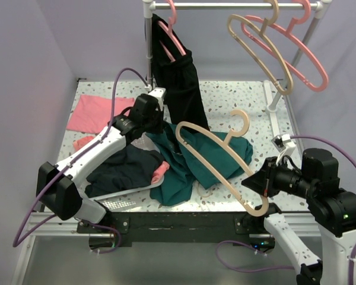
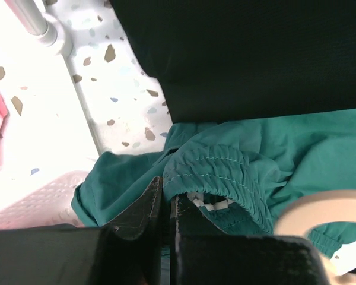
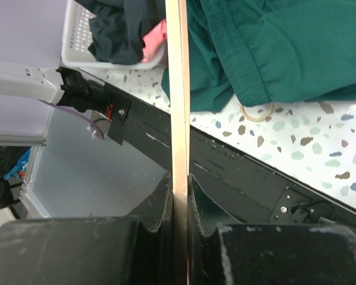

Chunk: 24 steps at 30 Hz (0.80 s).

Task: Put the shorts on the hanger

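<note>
The teal-green shorts (image 1: 193,160) lie bunched in the middle of the table, in front of a hanging black garment (image 1: 179,83). My left gripper (image 1: 153,127) is shut on the gathered elastic waistband (image 2: 216,169) at the shorts' back left corner, with fabric pinched between the jaws (image 2: 166,193). The tan hanger (image 1: 210,157) slants over the shorts with its hook (image 1: 242,122) pointing to the back. My right gripper (image 1: 258,184) is shut on the hanger's near right arm (image 3: 178,89); the wood runs straight between its jaws (image 3: 179,184). A hanger end (image 2: 326,208) shows beside the waistband.
A white basket (image 1: 121,199) with dark clothes stands front left. Pink cloth (image 1: 98,113) lies back left. The rail (image 1: 225,6) carries pink hangers (image 1: 296,53) and another tan hanger (image 1: 258,44). A rubber ring (image 3: 255,111) lies near the front edge (image 1: 184,222).
</note>
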Each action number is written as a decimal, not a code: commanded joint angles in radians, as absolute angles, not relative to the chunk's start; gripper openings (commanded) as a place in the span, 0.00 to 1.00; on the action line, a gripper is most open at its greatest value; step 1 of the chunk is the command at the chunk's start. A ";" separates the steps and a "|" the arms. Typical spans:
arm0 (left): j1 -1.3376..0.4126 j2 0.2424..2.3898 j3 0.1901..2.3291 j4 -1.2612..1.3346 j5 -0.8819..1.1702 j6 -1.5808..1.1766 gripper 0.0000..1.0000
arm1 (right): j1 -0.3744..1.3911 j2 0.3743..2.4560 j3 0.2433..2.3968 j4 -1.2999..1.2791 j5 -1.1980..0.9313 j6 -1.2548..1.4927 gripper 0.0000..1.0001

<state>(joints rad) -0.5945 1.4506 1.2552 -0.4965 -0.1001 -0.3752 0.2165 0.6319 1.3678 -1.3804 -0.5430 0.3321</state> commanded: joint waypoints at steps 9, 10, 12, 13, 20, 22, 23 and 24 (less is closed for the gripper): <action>-0.597 1.471 1.362 -0.488 -0.034 -0.299 0.00 | 0.213 0.594 1.293 -1.325 -0.598 0.321 0.00; -0.598 1.473 1.364 -0.489 -0.034 -0.298 0.00 | 0.213 0.594 1.295 -1.324 -0.603 0.321 0.00; -0.603 1.471 1.365 -0.494 -0.038 -0.293 0.00 | 0.213 0.591 1.299 -1.315 -0.617 0.318 0.00; -0.601 1.477 1.368 -0.497 -0.040 -0.290 0.00 | 0.213 0.592 1.305 -1.315 -0.621 0.319 0.00; -0.614 1.483 1.391 -0.508 -0.035 -0.279 0.00 | 0.241 0.606 1.312 -1.322 -0.577 0.304 0.00; -0.617 1.480 1.394 -0.511 -0.032 -0.276 0.00 | 0.248 0.612 1.310 -1.321 -0.572 0.299 0.00; -0.621 1.480 1.396 -0.512 -0.029 -0.273 0.00 | 0.253 0.615 1.312 -1.319 -0.569 0.299 0.00; -0.623 1.482 1.399 -0.514 -0.028 -0.268 0.00 | 0.258 0.620 1.315 -1.319 -0.562 0.296 0.00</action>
